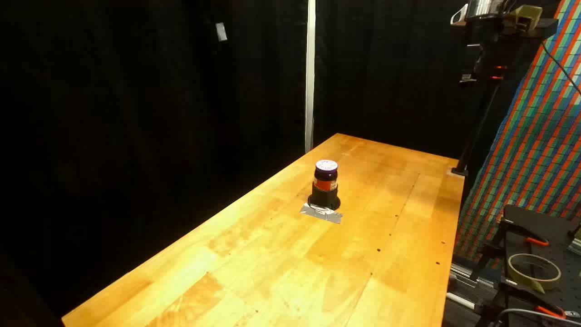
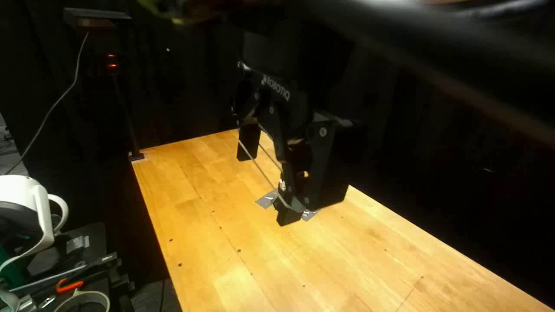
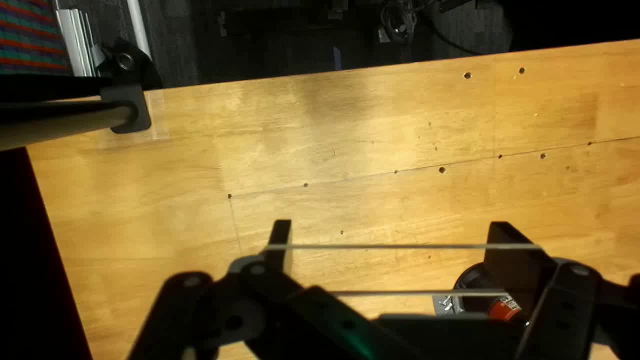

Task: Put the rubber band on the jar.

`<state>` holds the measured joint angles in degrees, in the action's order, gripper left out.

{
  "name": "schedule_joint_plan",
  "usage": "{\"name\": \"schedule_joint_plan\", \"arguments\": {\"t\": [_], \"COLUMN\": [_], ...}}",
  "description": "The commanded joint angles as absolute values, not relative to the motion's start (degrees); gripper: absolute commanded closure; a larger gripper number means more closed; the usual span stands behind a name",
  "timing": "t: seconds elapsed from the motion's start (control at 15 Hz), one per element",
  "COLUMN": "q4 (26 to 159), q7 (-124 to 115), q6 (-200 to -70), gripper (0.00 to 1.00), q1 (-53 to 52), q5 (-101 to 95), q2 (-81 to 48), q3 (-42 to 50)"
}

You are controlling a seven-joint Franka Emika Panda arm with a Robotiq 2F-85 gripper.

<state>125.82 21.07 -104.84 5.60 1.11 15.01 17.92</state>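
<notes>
While rubber band [image 3: 390,246] spans gripper [image 3: 392,232], lidded jar [image 1: 326,178] upright, in black holder [image 1: 324,199]

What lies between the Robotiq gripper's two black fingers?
A thin, pale rubber band, stretched across the gap in two strands; the wrist view shows this.

One table [image 1: 254,254] carries one jar [image 1: 325,185] and one silver strip [image 1: 327,216] between its long edges. One gripper [image 3: 390,235] has two fingers [image 3: 507,267], one band [image 3: 380,246] two strands. Both exterior views show one dark pole [image 1: 473,134] at a far corner. Past the right edge, in an exterior view: one tape roll [image 1: 548,282], two orange handles [image 1: 538,242].
</notes>
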Motion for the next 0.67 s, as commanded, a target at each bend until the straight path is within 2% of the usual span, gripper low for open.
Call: {"name": "schedule_joint_plan", "arguments": {"t": [0.0, 0.27, 0.6], "q4": [125.56, 125.49, 120.36], "q7": [21.39, 21.39, 23.85], "q6": [-104.71, -104.72, -108.56], "gripper": [0.00, 0.00, 0.00], "q1": [7.04, 7.03, 4.11], "q5": [1.47, 1.47, 1.29], "q2": [14.86, 14.95, 7.35], "q3": [16.62, 16.63, 12.43]}}
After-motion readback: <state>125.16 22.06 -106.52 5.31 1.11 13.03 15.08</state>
